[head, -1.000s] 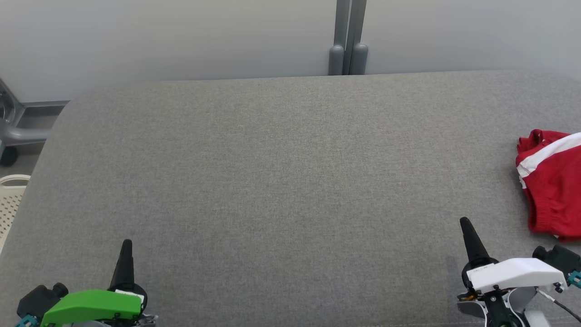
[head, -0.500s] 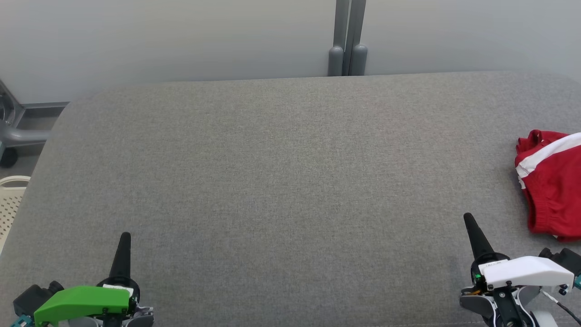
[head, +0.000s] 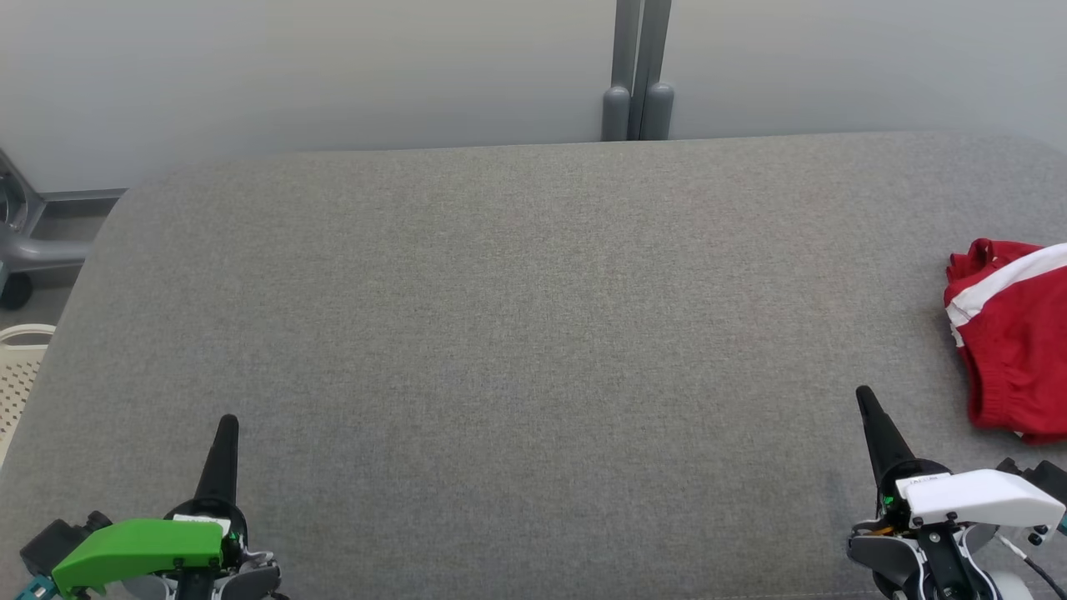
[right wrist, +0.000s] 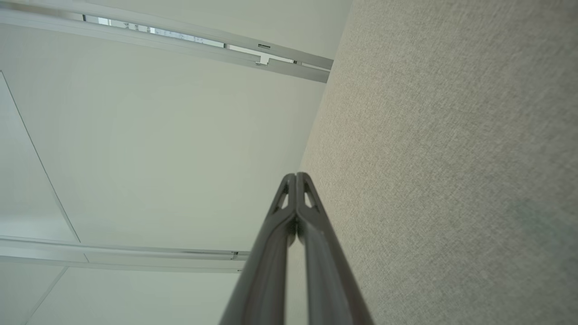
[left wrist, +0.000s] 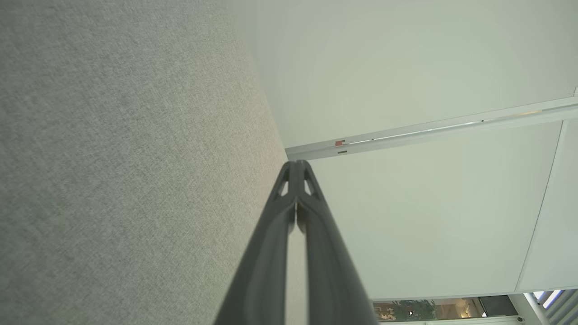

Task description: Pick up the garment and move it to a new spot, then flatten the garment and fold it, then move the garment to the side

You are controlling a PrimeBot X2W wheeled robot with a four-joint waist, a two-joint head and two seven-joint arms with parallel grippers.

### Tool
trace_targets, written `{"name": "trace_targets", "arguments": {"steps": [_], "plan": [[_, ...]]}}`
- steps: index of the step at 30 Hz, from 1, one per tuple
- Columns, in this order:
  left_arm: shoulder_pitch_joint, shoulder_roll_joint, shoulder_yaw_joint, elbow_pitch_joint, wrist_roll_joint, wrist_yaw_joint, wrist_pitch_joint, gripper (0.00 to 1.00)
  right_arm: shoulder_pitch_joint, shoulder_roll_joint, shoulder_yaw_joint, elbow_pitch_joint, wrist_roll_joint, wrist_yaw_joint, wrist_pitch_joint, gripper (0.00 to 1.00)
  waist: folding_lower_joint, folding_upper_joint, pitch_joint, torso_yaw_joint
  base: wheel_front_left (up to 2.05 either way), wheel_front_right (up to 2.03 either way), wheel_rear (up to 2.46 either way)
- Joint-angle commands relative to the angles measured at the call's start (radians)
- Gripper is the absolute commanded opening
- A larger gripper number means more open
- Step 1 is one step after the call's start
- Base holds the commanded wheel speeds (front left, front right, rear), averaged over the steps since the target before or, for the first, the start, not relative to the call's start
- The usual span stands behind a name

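Slightly farther apart now: left end effector (head: pixel 227 423), right end effector (head: pixel 862 393).

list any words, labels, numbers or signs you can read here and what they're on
Nothing is legible.
Right sticker, white, on the right gripper: print too small to read.
Left sticker, white, on the left gripper: too small to read.
Red tag on the wall rail: blurred, unreadable.
Garment: a white stripe, no lettering in view.
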Motion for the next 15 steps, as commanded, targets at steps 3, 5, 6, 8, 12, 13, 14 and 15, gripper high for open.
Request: {"name": "trace_targets", "arguments": {"steps": [3,5,6,8,12,13,14,15], "plan": [[-0.02,0.001,0.009,-0.009,-0.037,-0.006,0.009,0.0,0.007,-0.006,-0.005,-0.014,0.038,0.0,0.008,0.0,-0.0001,0.0,-0.001,0.0,0.0,0.0,0.0],[-0.02,0.0,0.011,-0.011,-0.053,-0.007,0.014,0.0,0.008,-0.006,-0.006,-0.016,0.055,0.0,0.01,0.0,-0.0001,0.0,-0.001,0.0,0.0,0.0,0.0],[-0.02,0.0,0.012,-0.012,-0.06,-0.008,0.017,0.0,0.009,-0.006,-0.007,-0.017,0.064,0.0,0.012,0.0,-0.0001,0.0,-0.001,0.0,0.0,0.0,0.0],[-0.021,-0.001,0.014,-0.013,-0.075,-0.008,0.019,0.0,0.009,-0.006,-0.008,-0.019,0.079,0.0,0.014,0.0,-0.0001,0.0,-0.001,-0.001,0.0,0.0,0.0],[-0.024,-0.003,0.018,-0.017,-0.099,-0.009,0.028,0.0,0.011,-0.006,-0.01,-0.024,0.111,0.0,0.021,0.0,-0.0001,0.0,-0.002,-0.001,0.0,0.0,0.0],[-0.024,-0.003,0.019,-0.017,-0.106,-0.009,0.03,0.0,0.011,-0.006,-0.01,-0.025,0.119,0.0,0.021,0.0,-0.0001,0.0,-0.002,-0.001,0.0,0.0,0.0],[-0.025,-0.003,0.02,-0.018,-0.114,-0.01,0.033,0.0,0.011,-0.006,-0.011,-0.026,0.126,0.0,0.022,0.0,-0.0001,0.0,-0.002,-0.001,0.0,0.0,0.0],[-0.025,-0.004,0.021,-0.019,-0.121,-0.01,0.036,0.0,0.012,-0.006,-0.012,-0.027,0.134,0.0,0.023,0.0,-0.0001,0.0,-0.003,-0.001,0.0,0.0,0.0]]}}
